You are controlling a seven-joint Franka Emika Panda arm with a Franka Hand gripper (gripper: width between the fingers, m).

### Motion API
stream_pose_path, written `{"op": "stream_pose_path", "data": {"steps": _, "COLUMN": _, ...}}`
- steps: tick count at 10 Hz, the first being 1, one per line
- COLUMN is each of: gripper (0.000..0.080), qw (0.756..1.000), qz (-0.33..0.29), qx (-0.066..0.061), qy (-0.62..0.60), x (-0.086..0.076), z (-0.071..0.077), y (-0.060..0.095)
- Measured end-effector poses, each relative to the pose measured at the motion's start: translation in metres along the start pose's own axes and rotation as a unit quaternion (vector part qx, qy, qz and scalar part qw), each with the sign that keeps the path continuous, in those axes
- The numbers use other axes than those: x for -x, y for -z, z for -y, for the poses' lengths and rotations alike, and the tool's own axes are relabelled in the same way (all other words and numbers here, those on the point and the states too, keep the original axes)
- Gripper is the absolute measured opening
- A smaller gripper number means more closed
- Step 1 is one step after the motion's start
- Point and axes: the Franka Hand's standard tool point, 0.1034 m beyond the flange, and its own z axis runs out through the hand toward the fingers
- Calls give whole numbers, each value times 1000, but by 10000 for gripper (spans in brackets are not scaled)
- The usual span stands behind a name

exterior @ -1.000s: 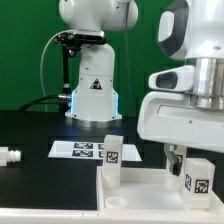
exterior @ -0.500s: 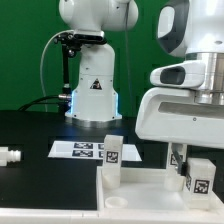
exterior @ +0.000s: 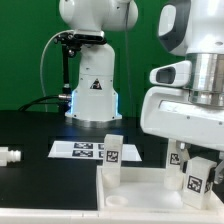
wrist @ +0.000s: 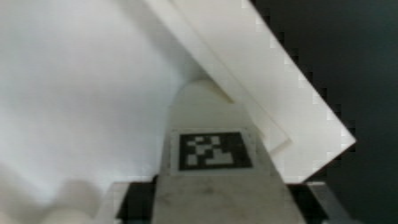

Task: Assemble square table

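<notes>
Gripper [exterior: 196, 165] closed on leg [exterior: 197, 182] (now tilted).

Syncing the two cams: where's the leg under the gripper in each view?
Exterior view: the leg stands tilted at the exterior view's right, low, under the arm, on the tabletop.
Wrist view: the leg fills the centre, between the fingers, over the tabletop.
Shared landmark: the black-and-white tag on the leg.

From my exterior view: white square plastic tabletop panel [exterior: 140, 190] in front; one tagged stubby white leg [exterior: 113, 152] upright at its left corner, another [exterior: 198, 176] at its right; marker board [exterior: 85, 149] behind; small white peg [exterior: 9, 156] far left.
</notes>
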Motion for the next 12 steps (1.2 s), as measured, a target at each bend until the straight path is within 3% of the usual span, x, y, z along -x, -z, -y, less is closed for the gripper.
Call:
{"op": "stream_pose_path", "data": {"steps": 2, "gripper": 284, "qw": 990, "qz": 20, "qx": -11, "qy": -141, "x": -3, "z": 0, "y": -2}}
{"op": "stream_pose_path", "data": {"steps": 4, "gripper": 284, "qw": 951, "qz": 43, "qx": -44, "qy": -304, "x": -4, "z": -2, "y": -3}}
{"op": "stream_pose_path", "data": {"steps": 6, "gripper": 284, "qw": 936, "qz": 49, "qx": -47, "qy": -345, "x": -4, "z": -2, "y": -2}}
{"op": "stream_pose_path", "data": {"steps": 7, "gripper": 284, "qw": 941, "qz": 48, "qx": -48, "qy": -332, "x": -4, "z": -2, "y": -2}}
{"op": "stream_pose_path", "data": {"steps": 8, "gripper": 377, "qw": 956, "qz": 43, "qx": -49, "qy": -287, "x": -4, "z": -2, "y": -2}}
{"op": "stream_pose_path", "data": {"steps": 9, "gripper": 377, "qw": 974, "qz": 38, "qx": -54, "qy": -217, "x": -3, "z": 0, "y": -1}}
{"op": "stream_pose_path", "data": {"steps": 10, "gripper": 570, "qw": 988, "qz": 32, "qx": -62, "qy": -135, "x": 0, "z": 1, "y": 1}}
{"op": "stream_pose_path", "data": {"steps": 11, "gripper": 632, "qw": 996, "qz": 26, "qx": -68, "qy": -47, "x": 1, "z": 0, "y": 3}}
{"op": "stream_pose_path", "data": {"steps": 12, "gripper": 632, "qw": 997, "qz": 23, "qx": -70, "qy": 5, "x": 1, "z": -4, "y": 3}}
